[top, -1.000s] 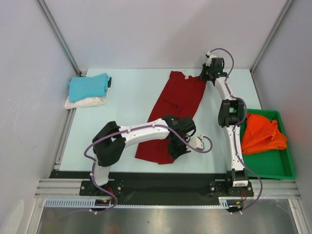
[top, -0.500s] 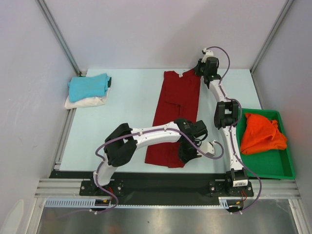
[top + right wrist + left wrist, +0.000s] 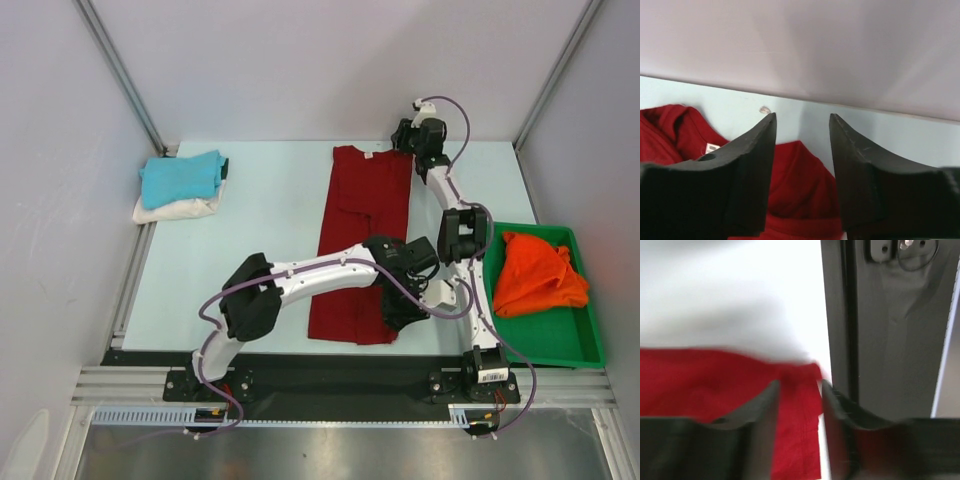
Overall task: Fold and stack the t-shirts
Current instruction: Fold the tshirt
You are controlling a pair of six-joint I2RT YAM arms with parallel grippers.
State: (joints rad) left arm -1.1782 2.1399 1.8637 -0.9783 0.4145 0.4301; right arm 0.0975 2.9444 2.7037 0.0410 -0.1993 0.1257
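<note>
The dark red t-shirt [image 3: 362, 235] lies flat as a long folded strip down the middle of the table. My left gripper [image 3: 399, 312] is over its near right corner, open, with the red hem [image 3: 795, 430] lying loose between the fingers [image 3: 762, 410]. At the far right corner by the collar, my right gripper [image 3: 405, 140] is open above the red cloth [image 3: 800, 190]. The turquoise t-shirt [image 3: 181, 177] lies folded on the cream t-shirt [image 3: 176, 210] at the far left. A crumpled orange t-shirt [image 3: 538, 272] sits in the tray.
The green tray [image 3: 560, 352] stands at the table's right edge beside the right arm. A black strip [image 3: 880, 340] along the table's near edge runs close to my left gripper. Grey walls and metal posts close in the back and sides.
Both grippers have gone from shut to open, letting go of the red shirt. Beforehand they carried its near end rightward and its far end slightly leftward, straightening the strip; my left arm ended further right.
</note>
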